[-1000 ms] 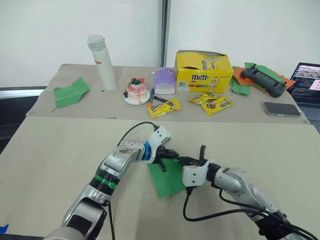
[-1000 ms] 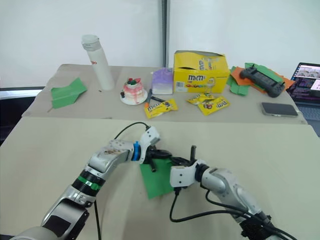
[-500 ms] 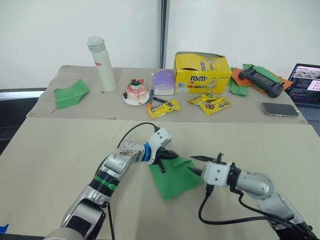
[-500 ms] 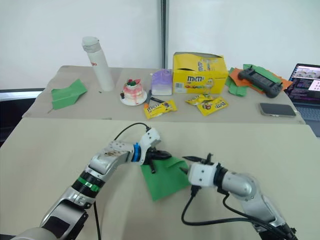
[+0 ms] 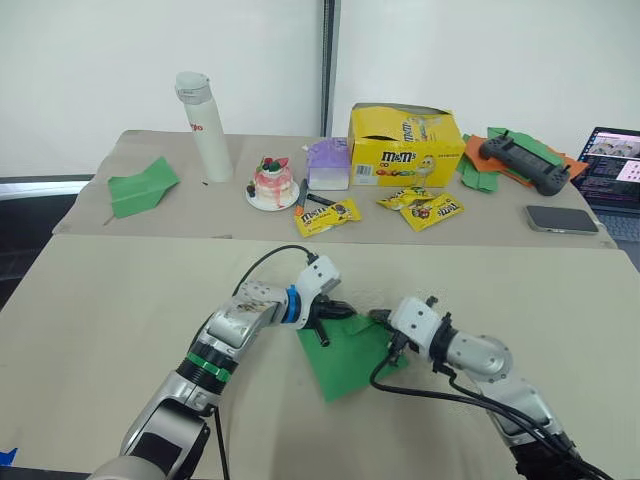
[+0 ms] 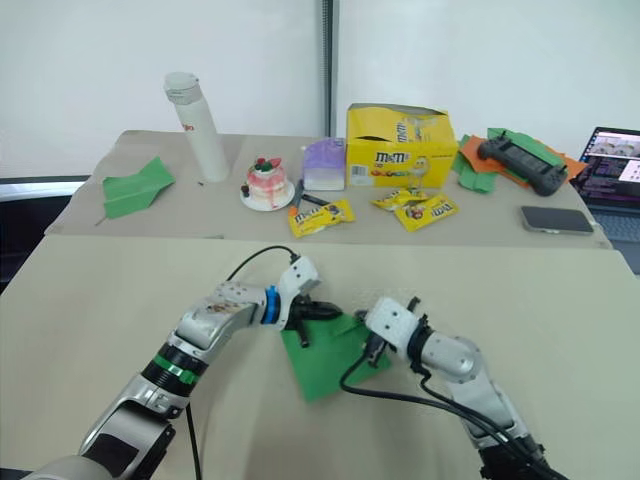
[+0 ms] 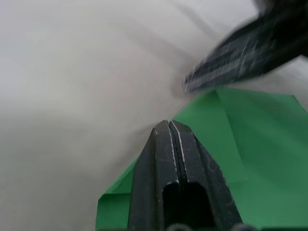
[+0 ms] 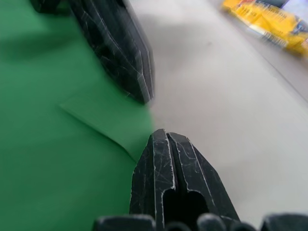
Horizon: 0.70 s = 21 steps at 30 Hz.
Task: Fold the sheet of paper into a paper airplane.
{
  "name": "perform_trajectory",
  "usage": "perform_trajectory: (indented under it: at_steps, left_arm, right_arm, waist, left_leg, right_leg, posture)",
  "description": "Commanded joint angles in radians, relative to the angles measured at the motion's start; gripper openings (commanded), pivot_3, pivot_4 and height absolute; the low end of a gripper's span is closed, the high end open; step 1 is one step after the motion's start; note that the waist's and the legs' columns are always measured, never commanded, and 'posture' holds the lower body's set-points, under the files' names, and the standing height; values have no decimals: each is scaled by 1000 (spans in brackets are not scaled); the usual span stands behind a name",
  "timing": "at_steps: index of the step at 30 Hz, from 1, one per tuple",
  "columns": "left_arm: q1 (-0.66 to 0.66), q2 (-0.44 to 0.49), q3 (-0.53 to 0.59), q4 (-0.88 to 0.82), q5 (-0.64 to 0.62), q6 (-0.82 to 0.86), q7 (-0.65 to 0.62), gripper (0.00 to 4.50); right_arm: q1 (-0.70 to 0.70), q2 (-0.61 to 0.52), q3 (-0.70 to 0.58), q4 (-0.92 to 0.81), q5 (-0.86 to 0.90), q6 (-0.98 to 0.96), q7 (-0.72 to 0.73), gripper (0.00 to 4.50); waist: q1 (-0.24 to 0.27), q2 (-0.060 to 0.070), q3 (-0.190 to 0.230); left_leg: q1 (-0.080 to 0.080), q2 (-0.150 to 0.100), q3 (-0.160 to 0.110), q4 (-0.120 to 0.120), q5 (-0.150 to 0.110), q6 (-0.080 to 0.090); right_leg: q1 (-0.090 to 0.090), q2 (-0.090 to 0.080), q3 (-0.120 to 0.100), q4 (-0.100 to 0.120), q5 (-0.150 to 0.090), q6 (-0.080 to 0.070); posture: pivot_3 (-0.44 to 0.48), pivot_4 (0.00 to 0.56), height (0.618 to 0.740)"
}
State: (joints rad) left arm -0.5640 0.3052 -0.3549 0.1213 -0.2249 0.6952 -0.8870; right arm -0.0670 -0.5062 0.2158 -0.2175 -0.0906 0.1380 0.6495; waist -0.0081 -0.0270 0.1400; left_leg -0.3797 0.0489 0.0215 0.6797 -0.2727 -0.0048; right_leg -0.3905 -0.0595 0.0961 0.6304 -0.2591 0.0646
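Both hands (image 5: 330,315) (image 5: 385,322) at sheet (image 5: 345,355) edge

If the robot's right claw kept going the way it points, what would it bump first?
Probably the left end effector: it lies just ahead of the right end effector, over the green paper. Depth is unclear.

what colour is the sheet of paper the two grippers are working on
Plain bright green, no print. The sheet of paper shows best in the left eye view.
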Motion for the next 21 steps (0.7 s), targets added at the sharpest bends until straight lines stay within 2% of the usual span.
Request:
perform_trajectory:
  at_steps: [1, 9, 16, 21]
  left_arm:
    - [-13, 1, 32, -17, -18, 16, 2, 0]
    - [-45, -35, 68, -21, -50, 26, 9, 0]
    - [-25, -44, 26, -14, -25, 19, 10, 0]
    - [16, -17, -27, 4, 19, -21, 4, 0]
  right_arm:
    - [16, -3, 21, -16, 3, 26, 17, 12]
    - [29, -11, 57, -10, -26, 6, 23, 12]
    - [35, -30, 70, -1, -47, -30, 27, 12]
    - [36, -36, 49, -28, -21, -16, 33, 12]
  waist:
    - [-3, 0, 0]
    - [-4, 0, 0]
    - [-4, 0, 0]
    - [-5, 0, 0]
  left_leg:
    - [0, 0, 0, 0, 0, 0]
    - [0, 0, 0, 0, 0, 0]
    - [0, 0, -1, 0, 0, 0]
    - [0, 0, -1, -1, 0, 0]
  right_leg:
    - [0, 0, 0, 0, 0, 0]
    - [0, 0, 0, 0, 0, 0]
    - [0, 0, 0, 0, 0, 0]
    - [0, 0, 0, 0, 0, 0]
  posture:
    - [0, 150, 740]
    - [0, 150, 740]
    - [0, 150, 740]
    - [0, 150, 740]
